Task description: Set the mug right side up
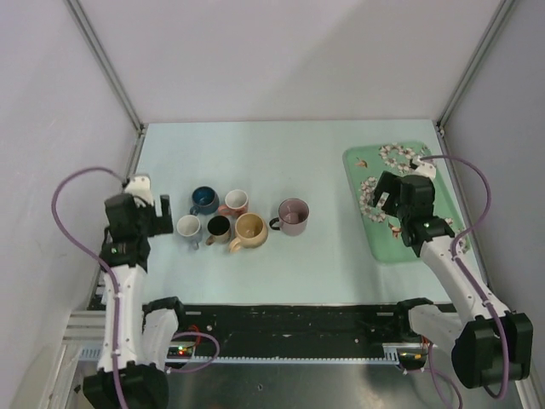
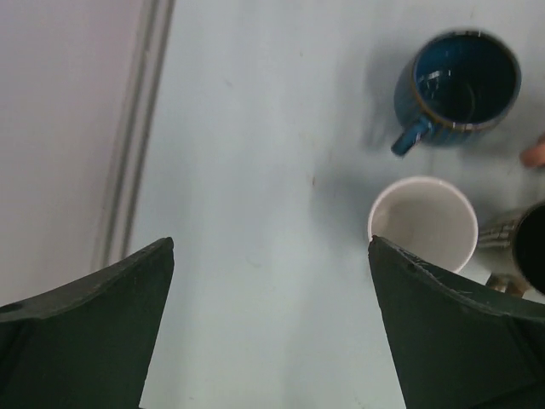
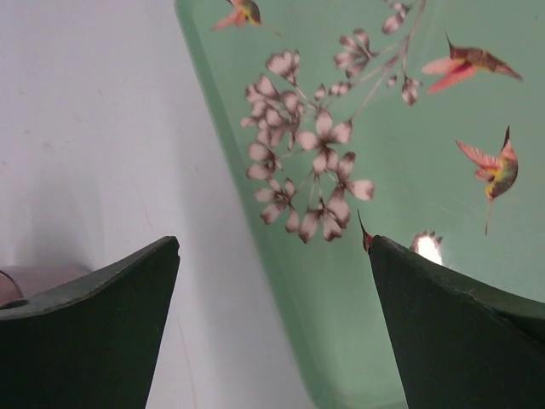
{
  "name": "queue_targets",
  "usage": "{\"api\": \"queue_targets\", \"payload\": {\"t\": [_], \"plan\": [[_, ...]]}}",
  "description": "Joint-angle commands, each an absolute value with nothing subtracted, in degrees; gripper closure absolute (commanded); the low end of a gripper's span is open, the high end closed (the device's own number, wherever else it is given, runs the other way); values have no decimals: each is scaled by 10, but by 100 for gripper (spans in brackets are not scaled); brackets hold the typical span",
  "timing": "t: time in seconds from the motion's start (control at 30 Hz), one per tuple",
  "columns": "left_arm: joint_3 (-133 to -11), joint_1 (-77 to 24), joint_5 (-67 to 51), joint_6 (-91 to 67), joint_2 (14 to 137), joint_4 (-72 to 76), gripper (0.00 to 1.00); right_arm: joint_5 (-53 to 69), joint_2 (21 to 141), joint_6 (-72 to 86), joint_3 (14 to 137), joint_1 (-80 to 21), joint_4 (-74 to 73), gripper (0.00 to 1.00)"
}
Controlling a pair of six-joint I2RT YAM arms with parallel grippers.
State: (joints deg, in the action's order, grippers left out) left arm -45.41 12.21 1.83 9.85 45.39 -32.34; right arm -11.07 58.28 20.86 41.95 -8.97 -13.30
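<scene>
Six mugs stand clustered on the pale table (image 1: 255,153), left of its middle and nearer the front edge than the back. In the back row are a dark blue mug (image 1: 203,199) (image 2: 460,85) and a pink mug (image 1: 236,202) with a white inside. In front of them, from left to right, stand a white mug (image 1: 188,227) (image 2: 423,221), a black mug (image 1: 219,227) (image 2: 532,247) and a tan mug (image 1: 250,230). A mauve mug (image 1: 294,216) sits just to the right of the group.

Each one shows its round open mouth to the overhead camera, so its long axis stands vertical, base on the table. The mauve mug's handle points left toward the tan mug. The tan mug's handle points toward the front-left corner.

The left gripper (image 1: 162,211) (image 2: 271,247) hangs near the left edge, just beside the white mug, its jaws spread wide around nothing. The right gripper (image 1: 380,194) (image 3: 272,247) hangs over the left rim of a green flowered tray (image 1: 385,249) (image 3: 409,290) by the right edge, its jaws likewise spread and empty.
</scene>
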Motion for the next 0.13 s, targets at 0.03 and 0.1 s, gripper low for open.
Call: {"api": "queue_targets", "payload": {"t": [0.03,0.1], "plan": [[-336,137,-11,7,364,-188,0,-127,569,189,370,-87,-84,1],[-300,137,-12,-25,359,-156,0,-137,556,190,350,-88,-72,1]]}}
